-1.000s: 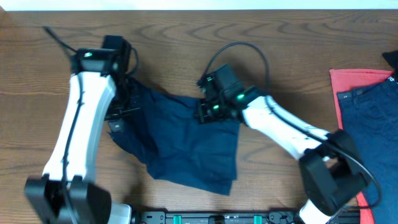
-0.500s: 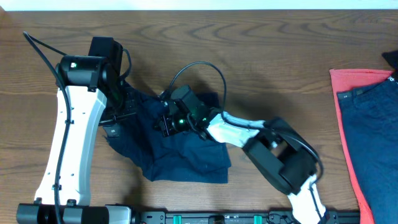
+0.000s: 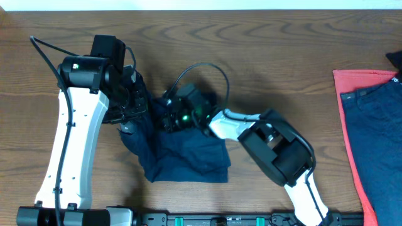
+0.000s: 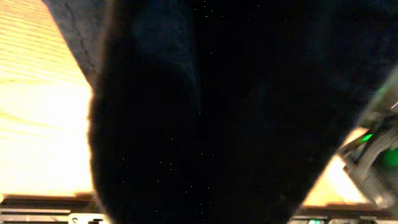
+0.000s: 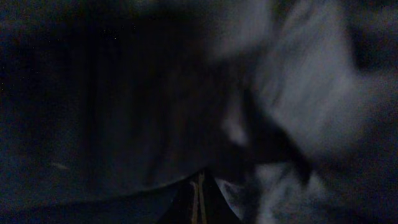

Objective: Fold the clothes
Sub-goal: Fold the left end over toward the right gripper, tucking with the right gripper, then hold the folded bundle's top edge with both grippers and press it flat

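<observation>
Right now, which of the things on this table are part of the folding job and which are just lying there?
In the job: navy shorts, bunched in the middle; left hand, shut on them; right hand, shut but empty, against them.
Lying about: red cloth and blue denim garment lying over it, at the right edge, untouched.

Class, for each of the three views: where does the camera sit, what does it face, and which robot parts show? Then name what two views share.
Overhead: above the table, looking straight down; both arms show, left gripper and right gripper at the navy shorts.
Left wrist: on the left arm, close against the shorts; own fingers hidden.
Right wrist: on the right arm, against blurred dark fabric; closed fingertips show at the bottom centre.
Shared: overhead and left wrist both show shorts, table and a green light.
</observation>
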